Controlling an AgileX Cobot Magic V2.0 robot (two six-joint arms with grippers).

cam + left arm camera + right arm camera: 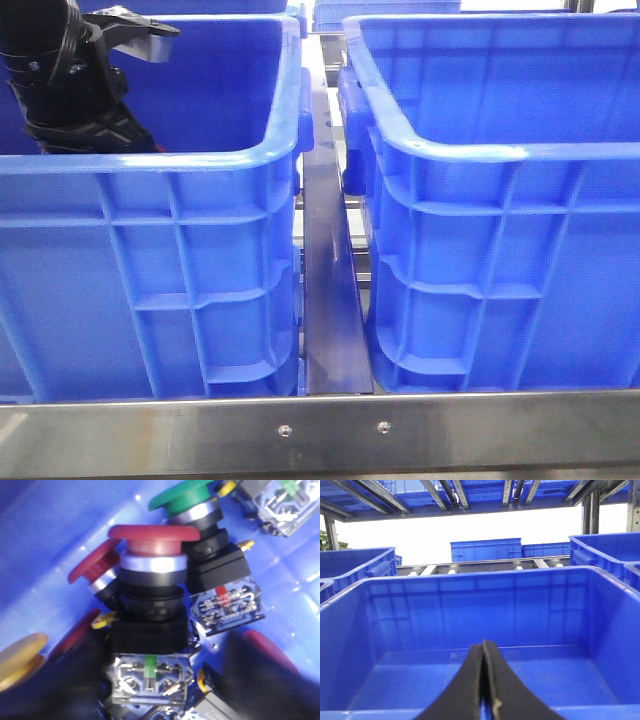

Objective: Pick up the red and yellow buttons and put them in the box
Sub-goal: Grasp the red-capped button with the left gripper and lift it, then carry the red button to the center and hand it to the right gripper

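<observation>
In the left wrist view a red button (150,537) with a silver collar, black body and clear contact block lies in a pile on a blue crate floor. My left gripper (155,672) is open, its dark blurred fingers (75,680) on either side of that contact block. The right finger stands apart from the block. A yellow button cap (20,660) lies beside the left finger. In the right wrist view my right gripper (483,650) is shut on nothing, above the empty blue box (480,595). The front view shows that box (500,150) on the right.
More red caps (95,565) (270,650) and a green button (185,497) crowd the pile. The left arm (80,90) reaches down into the left crate (150,165). A metal rail (330,290) runs between the crates. Other blue crates (485,550) and racking stand behind.
</observation>
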